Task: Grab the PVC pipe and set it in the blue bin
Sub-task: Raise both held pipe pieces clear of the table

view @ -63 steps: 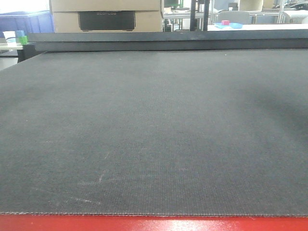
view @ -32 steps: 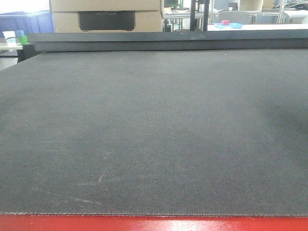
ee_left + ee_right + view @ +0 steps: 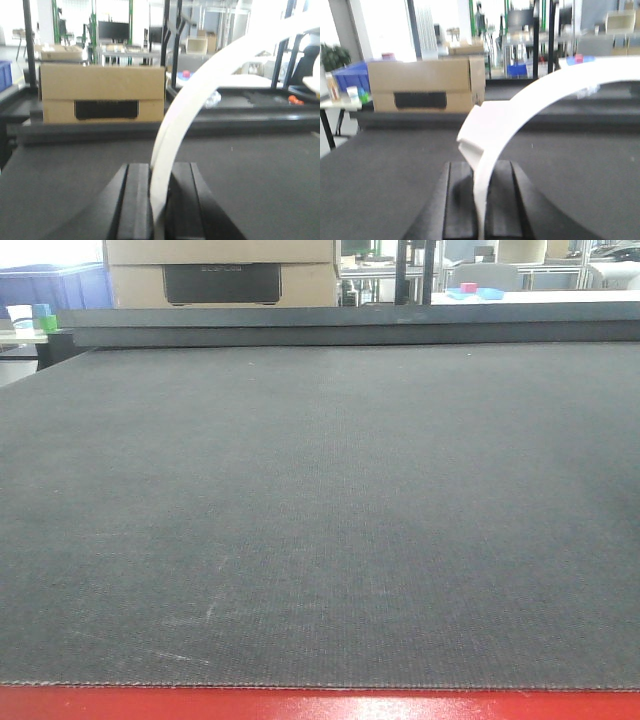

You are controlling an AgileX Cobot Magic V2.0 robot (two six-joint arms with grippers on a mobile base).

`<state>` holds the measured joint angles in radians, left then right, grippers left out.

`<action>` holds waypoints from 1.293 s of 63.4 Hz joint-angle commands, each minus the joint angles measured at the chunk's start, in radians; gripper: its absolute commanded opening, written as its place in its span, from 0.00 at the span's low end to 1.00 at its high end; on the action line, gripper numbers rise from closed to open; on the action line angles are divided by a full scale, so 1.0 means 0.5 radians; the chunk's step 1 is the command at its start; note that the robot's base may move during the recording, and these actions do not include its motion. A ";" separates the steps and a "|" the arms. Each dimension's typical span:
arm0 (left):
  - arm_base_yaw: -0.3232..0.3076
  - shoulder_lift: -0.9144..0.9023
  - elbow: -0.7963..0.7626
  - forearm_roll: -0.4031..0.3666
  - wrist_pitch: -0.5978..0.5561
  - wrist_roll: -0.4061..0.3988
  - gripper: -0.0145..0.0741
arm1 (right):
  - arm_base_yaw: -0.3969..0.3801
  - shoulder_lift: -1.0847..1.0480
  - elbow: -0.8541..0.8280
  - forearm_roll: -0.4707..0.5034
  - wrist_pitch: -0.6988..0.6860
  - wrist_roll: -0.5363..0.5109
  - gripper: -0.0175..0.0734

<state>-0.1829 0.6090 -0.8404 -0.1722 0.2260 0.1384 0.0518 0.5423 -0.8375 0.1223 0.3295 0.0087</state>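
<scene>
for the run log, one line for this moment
left gripper shut on thin white arc | right gripper shut on PVC pipe | front view: neither arm in frame

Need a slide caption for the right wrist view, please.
Right tool clamps a curved white PVC pipe over the dark mat, cardboard box behind.

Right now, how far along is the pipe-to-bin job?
Done: the right gripper is shut on the PVC pipe, its squared tab near the jaws. In hand: the left gripper also clamps a longer white arc. Left: the drop; the only blue bin in view sits far behind the mat.
</scene>
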 commanded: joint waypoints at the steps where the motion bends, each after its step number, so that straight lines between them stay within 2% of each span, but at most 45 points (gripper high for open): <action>1: -0.013 -0.042 0.001 -0.001 -0.121 0.000 0.04 | 0.004 -0.038 -0.001 -0.020 -0.152 -0.017 0.01; 16: -0.013 -0.050 0.001 -0.001 -0.014 0.000 0.04 | 0.004 -0.037 -0.001 -0.036 -0.099 -0.017 0.02; 39: -0.013 -0.058 0.129 -0.001 0.011 0.000 0.04 | 0.004 -0.114 0.003 -0.036 0.182 -0.256 0.02; 52: -0.013 -0.058 0.129 -0.001 -0.075 0.000 0.04 | 0.004 -0.129 0.003 0.011 0.016 -0.256 0.02; 82: -0.013 -0.058 0.129 -0.001 -0.084 0.000 0.04 | 0.004 -0.129 0.003 0.037 0.028 -0.256 0.02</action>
<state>-0.1829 0.5861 -0.7726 -0.1722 0.2107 0.1384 0.0518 0.4838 -0.8351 0.1389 0.3714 -0.1131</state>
